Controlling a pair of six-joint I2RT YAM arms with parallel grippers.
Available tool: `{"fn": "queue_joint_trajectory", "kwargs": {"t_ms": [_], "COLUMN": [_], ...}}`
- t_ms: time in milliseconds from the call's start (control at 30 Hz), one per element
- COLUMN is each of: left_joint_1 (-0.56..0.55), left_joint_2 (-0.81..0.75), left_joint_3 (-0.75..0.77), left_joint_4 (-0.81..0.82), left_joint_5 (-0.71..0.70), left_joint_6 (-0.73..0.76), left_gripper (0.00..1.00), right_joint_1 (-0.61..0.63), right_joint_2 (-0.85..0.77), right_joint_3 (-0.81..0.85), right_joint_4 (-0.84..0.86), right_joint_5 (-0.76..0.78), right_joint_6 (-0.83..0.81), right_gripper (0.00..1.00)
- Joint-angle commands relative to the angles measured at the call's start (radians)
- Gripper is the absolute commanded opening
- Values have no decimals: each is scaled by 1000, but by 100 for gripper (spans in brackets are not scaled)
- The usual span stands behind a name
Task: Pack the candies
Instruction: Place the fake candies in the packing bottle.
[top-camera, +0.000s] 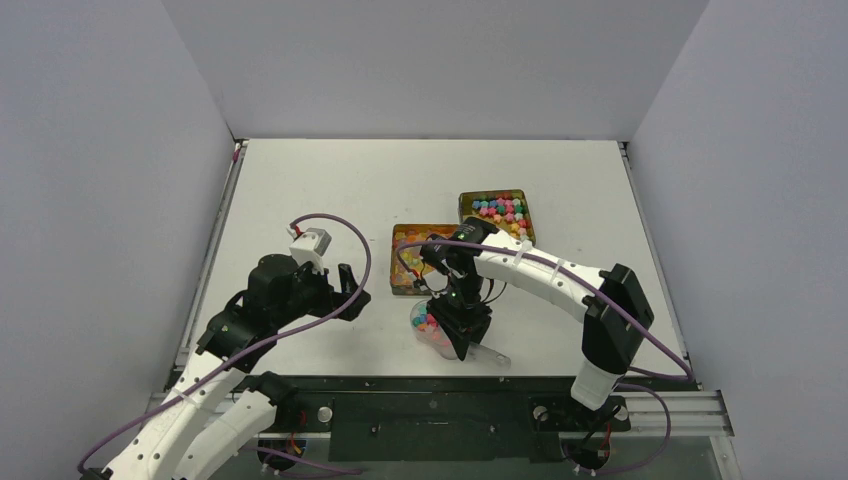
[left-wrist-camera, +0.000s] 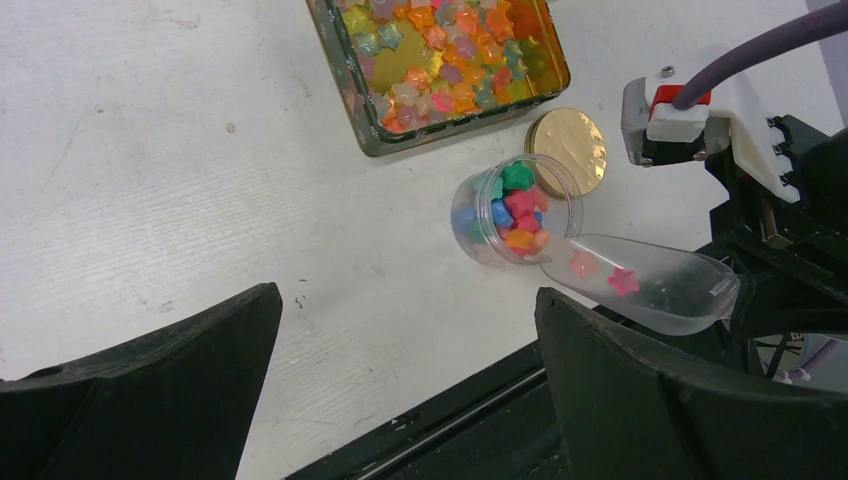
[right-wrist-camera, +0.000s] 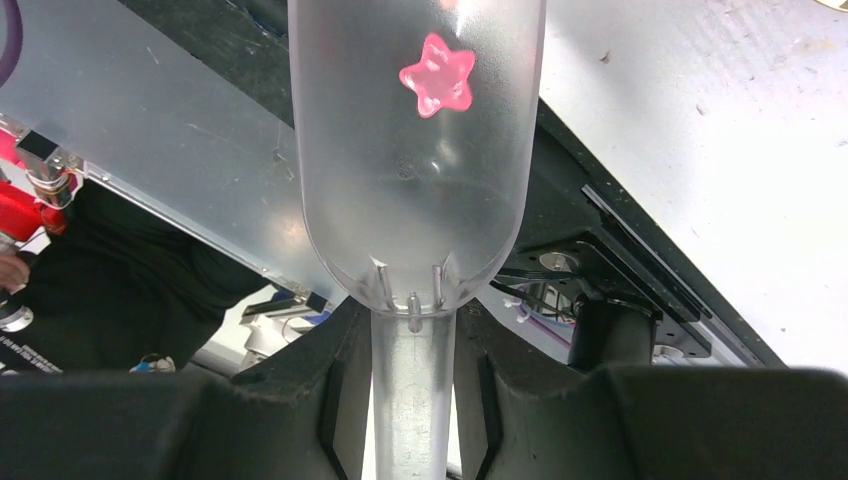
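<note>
A small clear round jar (left-wrist-camera: 515, 215) stands on the white tabletop (left-wrist-camera: 150, 150), part-filled with star-shaped candies (left-wrist-camera: 518, 200) in blue, green, pink and orange. A clear plastic scoop (left-wrist-camera: 650, 285) holding two pinkish candies meets the jar's rim; the right gripper (right-wrist-camera: 412, 380) has its jaws closed on the scoop's handle. A flat round gold lid (left-wrist-camera: 570, 148) lies just beside the jar, with a rectangular tin (left-wrist-camera: 345, 85) of glossy candies beyond. The left gripper (left-wrist-camera: 405, 300), jaws wide apart and empty, hangs left of the jar.

Candies (left-wrist-camera: 520, 203) in jar (left-wrist-camera: 478, 240), frame centre: green, blue, pink, orange. Jar clear. Scoop (right-wrist-camera: 415, 200) frosted translucent. Lid (left-wrist-camera: 568, 148) gold. Table (left-wrist-camera: 150, 150) white.
</note>
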Motion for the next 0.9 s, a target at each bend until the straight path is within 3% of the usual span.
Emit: {"fn": "queue_joint_trajectory", "kwargs": {"t_ms": [0, 533, 867], "left_joint_1": [-4, -4, -4], "left_joint_2": [-12, 9, 41], "left_joint_3": [2, 2, 4], "left_joint_4": [51, 53, 59], "left_joint_5": [-6, 2, 35], "left_joint_6": [18, 18, 21], "left_gripper": [96, 96, 96], "right_joint_1": [-25, -97, -103], "right_joint_2": [7, -48, -143], "right_joint_3": [21, -72, -140], "right_joint_4": [6, 98, 198], "right_joint_5": [-54, -177, -118], "right_joint_6": [15, 79, 97], "right_gripper": [0, 0, 0]}}
